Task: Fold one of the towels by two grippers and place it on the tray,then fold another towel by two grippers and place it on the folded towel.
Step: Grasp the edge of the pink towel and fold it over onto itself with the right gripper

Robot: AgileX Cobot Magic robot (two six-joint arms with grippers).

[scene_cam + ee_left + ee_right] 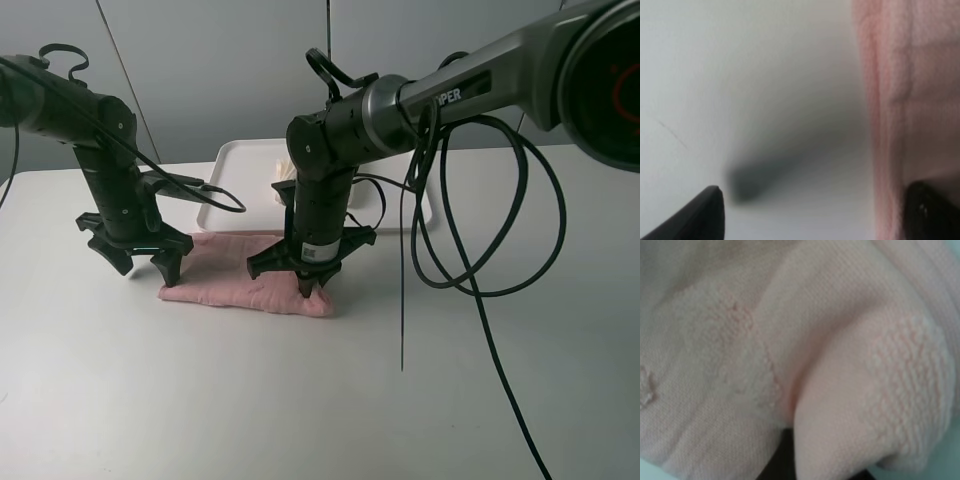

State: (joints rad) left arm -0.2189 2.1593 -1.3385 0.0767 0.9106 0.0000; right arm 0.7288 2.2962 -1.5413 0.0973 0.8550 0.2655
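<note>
The pink towel point(225, 280) lies on the table as a long folded strip. My right gripper point(303, 283) points down onto its right part, shut on a bunched fold of it; the right wrist view is filled with gathered pink towel point(840, 365). At the strip's left end my left gripper point(140, 262) stands open, one finger over the cloth and one over bare table. The left wrist view shows the pink towel point(910, 100) edge beside one finger of the left gripper point(815, 210). The white tray point(235, 170) sits behind, with the cream-white towel point(280, 180) on it, mostly hidden by the right arm.
Black cables point(470, 230) loop from the right arm over the right half of the table, one strand point(402, 320) hanging straight down. White table point(150, 400) stretches in front of the towel. A grey wall stands behind the tray.
</note>
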